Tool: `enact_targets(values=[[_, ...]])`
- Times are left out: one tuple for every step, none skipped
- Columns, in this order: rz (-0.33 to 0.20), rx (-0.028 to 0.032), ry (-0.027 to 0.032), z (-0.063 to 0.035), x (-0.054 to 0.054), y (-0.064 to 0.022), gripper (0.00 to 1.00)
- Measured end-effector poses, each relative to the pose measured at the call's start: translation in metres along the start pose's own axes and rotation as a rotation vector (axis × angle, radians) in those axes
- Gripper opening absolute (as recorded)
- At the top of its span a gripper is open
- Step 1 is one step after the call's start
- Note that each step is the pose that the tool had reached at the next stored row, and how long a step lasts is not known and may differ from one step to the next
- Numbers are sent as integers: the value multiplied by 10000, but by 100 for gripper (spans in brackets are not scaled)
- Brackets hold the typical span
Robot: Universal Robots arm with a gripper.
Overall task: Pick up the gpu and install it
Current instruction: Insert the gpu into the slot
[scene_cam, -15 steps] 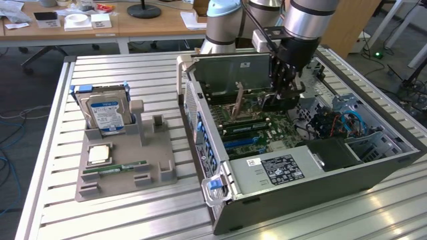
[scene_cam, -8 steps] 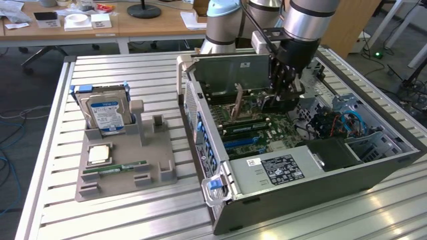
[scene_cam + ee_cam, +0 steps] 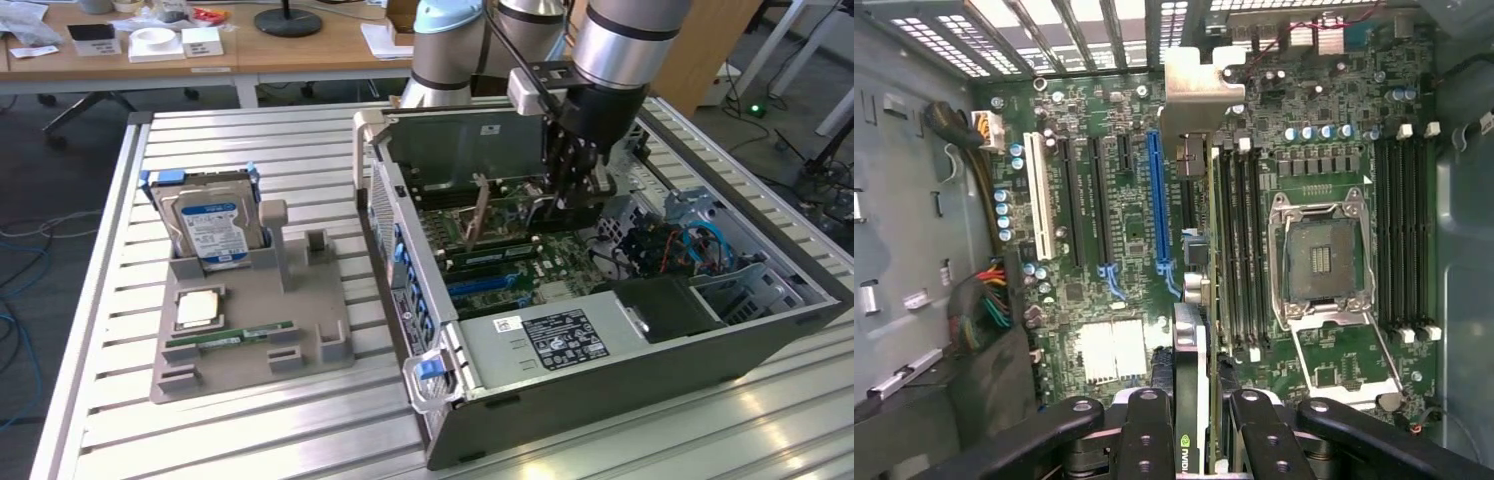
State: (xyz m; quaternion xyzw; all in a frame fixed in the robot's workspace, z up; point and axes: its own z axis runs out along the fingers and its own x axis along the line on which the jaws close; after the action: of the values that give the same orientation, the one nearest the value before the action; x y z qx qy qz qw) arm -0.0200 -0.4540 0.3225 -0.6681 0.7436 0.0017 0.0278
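My gripper (image 3: pixel 1199 432) is shut on the gpu (image 3: pixel 1194 300), a thin green card seen edge-on, with one dark finger on each side of it. Its silver end bracket (image 3: pixel 1199 85) points toward the vented rear wall of the case. The card stands on edge over the motherboard (image 3: pixel 1124 230), just beside the long blue slot (image 3: pixel 1157 200) and between that slot and the memory slots. Whether it touches the board I cannot tell. In the exterior view my gripper (image 3: pixel 574 185) reaches down into the open computer case (image 3: pixel 641 380), and the gpu (image 3: pixel 541 212) hangs below it, largely hidden.
An empty processor socket (image 3: pixel 1324 260) lies beyond the memory slots, and a cable bundle (image 3: pixel 984 300) lies by the case wall. On the exterior view's left, a grey holder (image 3: pixel 307 350) carries a hard drive (image 3: pixel 214 225), a processor chip (image 3: pixel 200 308) and a RAM stick (image 3: pixel 247 333).
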Motion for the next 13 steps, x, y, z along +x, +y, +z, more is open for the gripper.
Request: enact_targets(values=[[0,0,1,1,0,0,27],[0,1,-2,8,1,1,27],[-2,1,-1,18,2,3,27],[-4,1,-1,32,3,4,27],[-6,0,0,46,3,5,27],[-7,0,0,61,4,7,27],[-9,0,0,76,5,8,27],[-11,0,0,93,6,9,27],[-13,0,0,109,6,10,27],[-13,0,-1,121,7,11,27],[-14,-1,0,125,7,11,27],[-14,-1,3,125,7,12,27],[-14,-1,3,125,7,12,27]])
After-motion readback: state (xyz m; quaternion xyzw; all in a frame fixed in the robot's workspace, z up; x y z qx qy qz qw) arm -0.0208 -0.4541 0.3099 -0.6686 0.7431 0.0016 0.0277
